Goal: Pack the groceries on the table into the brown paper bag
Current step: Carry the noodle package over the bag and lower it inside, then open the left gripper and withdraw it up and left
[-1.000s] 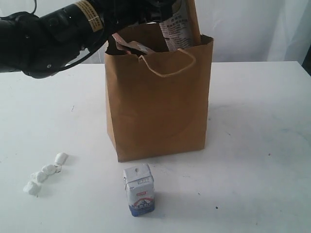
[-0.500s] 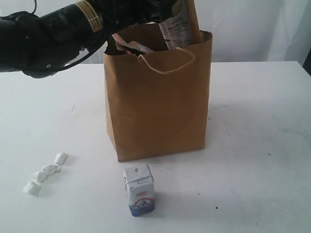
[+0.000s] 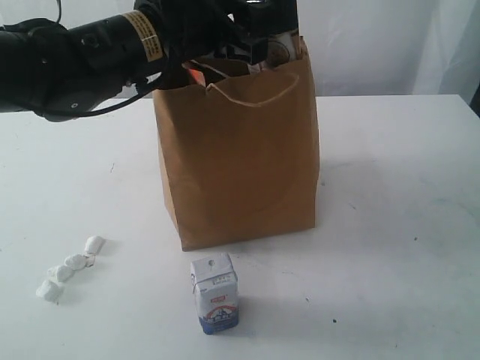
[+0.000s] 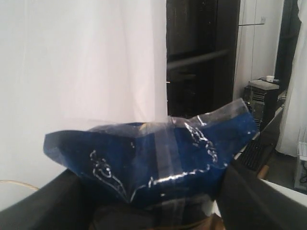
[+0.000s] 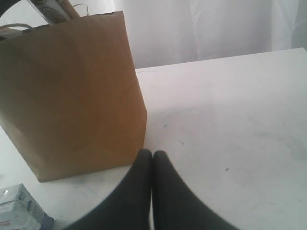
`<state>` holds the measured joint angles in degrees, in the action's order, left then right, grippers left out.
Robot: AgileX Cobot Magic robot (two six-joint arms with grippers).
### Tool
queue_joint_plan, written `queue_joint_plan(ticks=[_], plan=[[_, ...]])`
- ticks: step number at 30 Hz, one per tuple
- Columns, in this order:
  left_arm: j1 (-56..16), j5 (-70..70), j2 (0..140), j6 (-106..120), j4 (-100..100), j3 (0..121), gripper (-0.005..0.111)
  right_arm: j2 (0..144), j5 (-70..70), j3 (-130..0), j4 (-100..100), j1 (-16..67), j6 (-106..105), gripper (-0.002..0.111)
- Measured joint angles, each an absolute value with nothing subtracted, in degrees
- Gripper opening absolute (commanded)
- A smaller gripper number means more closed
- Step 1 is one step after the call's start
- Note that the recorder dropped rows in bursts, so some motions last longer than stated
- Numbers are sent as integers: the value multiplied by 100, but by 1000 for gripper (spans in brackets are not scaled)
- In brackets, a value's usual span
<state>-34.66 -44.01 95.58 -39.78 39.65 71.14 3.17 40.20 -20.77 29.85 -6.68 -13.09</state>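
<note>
You are partway through putting the long noodle packet (image 3: 279, 46) into the brown paper bag (image 3: 240, 157), which stands at the centre of the exterior frame. Your left gripper (image 4: 153, 203) is over the bag's mouth at top centre. Its jaws grasp the packet's blue, clear-sealed end, and only the top of the packet shows above the ragged rim. Your right gripper (image 5: 152, 160) is held well above the counter (image 3: 405, 195), in front of the bag, jaws clenched on nothing.

I judge this step almost done. Next, release the jaws so the packet settles inside. Then lift the left arm straight up, clear of the rim and the cord handle (image 3: 255, 94), so the bag is not dragged or tipped.

Two things remain to pack. The small white-blue carton (image 3: 215, 294) stands upright at bottom centre, just in front of the bag. The white wrapped sweets (image 3: 69, 264) lie at lower left, well apart from it. The carton looks an easy pick. The sweets are small and loose, so expect several careful pinches.
</note>
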Motion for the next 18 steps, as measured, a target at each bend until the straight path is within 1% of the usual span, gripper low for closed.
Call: queue_joint_plan(ticks=[13, 18], plan=[[-3466, -4294, 9126, -3701, 3867, 7102, 69, 317, 4030, -2077, 2985, -668, -1309, 0], [-3466, -3673, 9076, -3739, 3861, 7102, 69, 317, 4030, -2077, 2985, -668, -1309, 0]])
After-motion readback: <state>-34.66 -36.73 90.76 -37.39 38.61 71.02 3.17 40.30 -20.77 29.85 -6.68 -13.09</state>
